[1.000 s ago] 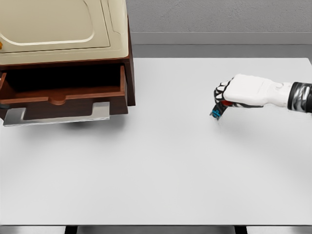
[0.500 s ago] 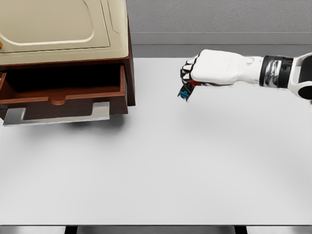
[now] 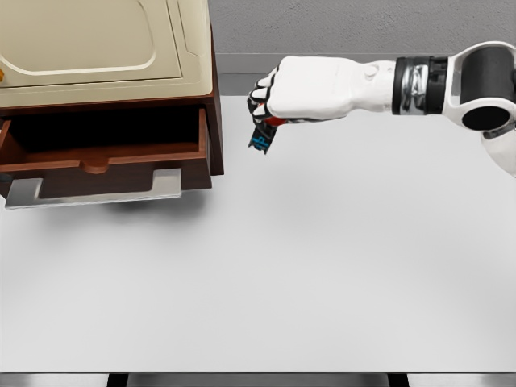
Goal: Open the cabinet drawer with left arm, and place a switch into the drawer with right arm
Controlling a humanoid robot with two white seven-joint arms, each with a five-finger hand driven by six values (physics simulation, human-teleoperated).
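Landmark: the cabinet [image 3: 105, 48] stands at the far left of the white bench [image 3: 322, 266]; everything below is placed against it
Drawer: the drawer [image 3: 105, 157] is pulled out of the cabinet's lower front, its dark inside open from above; a pale handle bar [image 3: 93, 192] runs along its front
Right hand: the right hand [image 3: 278, 93] hangs in the air just right of the cabinet's side wall, fingers curled tight round the switch; the arm reaches in from the right edge
Switch: the switch [image 3: 261, 139] pokes down below the fist, small, dark with a blue patch and a bit of red; it is off the bench, near the drawer's right corner but not yet over it
Handling: it looks light, rigid and smooth; most likely hard plastic, so a firm pinch on the body's flat sides should suit it; little risk of crushing, more of slipping
Left hand: not to be seen anywhere
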